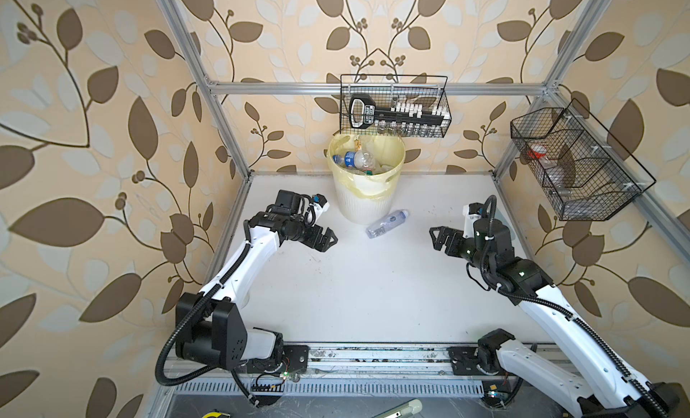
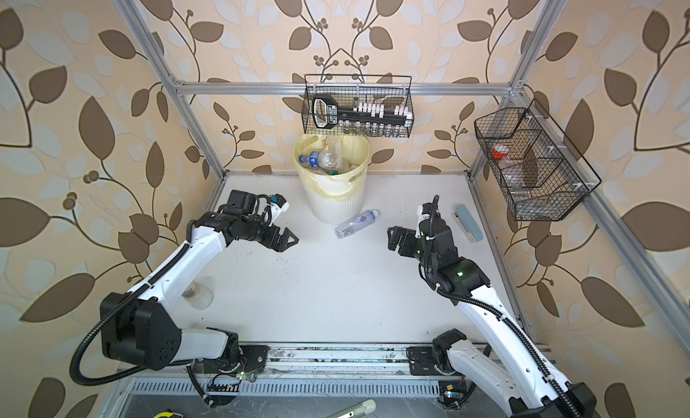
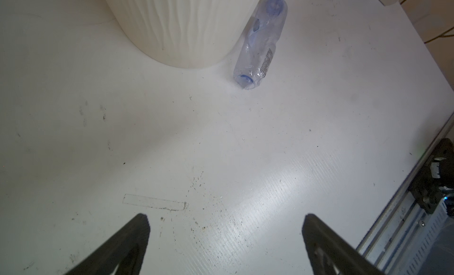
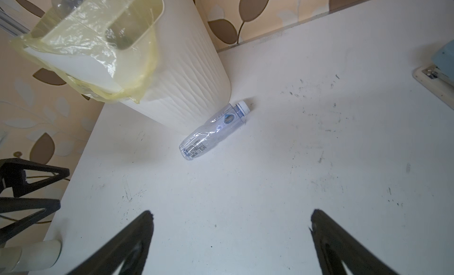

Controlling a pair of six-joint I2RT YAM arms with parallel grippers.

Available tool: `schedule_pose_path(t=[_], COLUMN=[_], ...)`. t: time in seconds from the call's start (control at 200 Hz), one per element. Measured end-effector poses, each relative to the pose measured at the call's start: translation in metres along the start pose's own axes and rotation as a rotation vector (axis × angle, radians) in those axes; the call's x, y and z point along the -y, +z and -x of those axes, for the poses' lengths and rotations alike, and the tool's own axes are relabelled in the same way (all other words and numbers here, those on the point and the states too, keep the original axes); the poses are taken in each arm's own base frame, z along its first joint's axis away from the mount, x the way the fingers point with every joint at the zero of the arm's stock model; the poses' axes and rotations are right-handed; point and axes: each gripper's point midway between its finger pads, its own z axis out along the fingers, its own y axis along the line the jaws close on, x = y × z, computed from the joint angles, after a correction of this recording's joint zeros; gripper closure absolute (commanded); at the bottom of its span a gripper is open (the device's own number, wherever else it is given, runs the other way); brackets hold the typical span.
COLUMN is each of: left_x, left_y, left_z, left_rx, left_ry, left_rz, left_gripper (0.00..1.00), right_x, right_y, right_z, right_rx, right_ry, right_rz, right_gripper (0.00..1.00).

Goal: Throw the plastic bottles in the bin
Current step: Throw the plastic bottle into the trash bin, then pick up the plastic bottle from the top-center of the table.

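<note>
The cream ribbed bin (image 1: 367,207) (image 2: 328,207) with its yellow liner stands at the back middle of the white table. Several plastic bottles lie in it, a blue-labelled one (image 1: 353,160) (image 2: 319,159) on top. One clear plastic bottle (image 1: 386,224) (image 2: 356,224) (image 3: 260,42) (image 4: 213,131) with a white cap lies on its side against the bin's foot. My left gripper (image 1: 332,238) (image 2: 293,238) (image 3: 226,219) hovers open and empty left of that bottle. On its right, my right gripper (image 1: 434,238) (image 2: 390,238) (image 4: 231,217) is open and empty too. A whitish container (image 2: 198,294) shows partly under my left forearm.
A black wire basket (image 1: 394,106) with vials hangs on the back rail just above the bin. A second wire basket (image 1: 575,166) hangs on the right frame. A pale blue block (image 2: 466,222) lies by the table's right edge. A metal rail (image 1: 373,354) runs along the front.
</note>
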Motion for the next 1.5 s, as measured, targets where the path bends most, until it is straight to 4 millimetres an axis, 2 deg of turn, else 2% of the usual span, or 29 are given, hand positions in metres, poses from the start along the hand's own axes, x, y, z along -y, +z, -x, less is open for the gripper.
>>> schedule_pose_path(t=[0.355, 0.615, 0.78, 0.955, 1.12, 1.285, 1.499], left_x=[0.029, 0.052, 0.056, 0.049, 0.046, 0.055, 0.06], left_y=[0.062, 0.1, 0.127, 0.151, 0.167, 0.18, 0.197], left_z=[-0.016, 0.001, 0.01, 0.013, 0.023, 0.034, 0.039], left_rx=[-0.158, -0.155, -0.163, -0.173, -0.168, -0.14, -0.138], left_ry=[0.039, 0.127, 0.175, 0.19, 0.199, 0.231, 0.298], left_rz=[0.012, 0.074, 0.122, 0.164, 0.183, 0.185, 0.22], left_gripper=[0.01, 0.01, 0.01, 0.01, 0.01, 0.01, 0.01], right_x=[0.017, 0.024, 0.032, 0.038, 0.04, 0.044, 0.045], right_y=[0.001, 0.004, 0.005, 0.005, 0.005, 0.006, 0.003], right_z=[-0.012, -0.01, -0.013, -0.008, -0.005, -0.009, -0.002], right_rx=[-0.006, 0.009, 0.008, 0.025, 0.053, 0.06, 0.103], right_ry=[0.03, 0.044, 0.053, 0.063, 0.073, 0.078, 0.083], right_rz=[-0.031, -0.043, -0.061, -0.077, -0.073, -0.075, -0.077], right_gripper=[0.0, 0.0, 0.0, 0.0, 0.0, 0.0, 0.0])
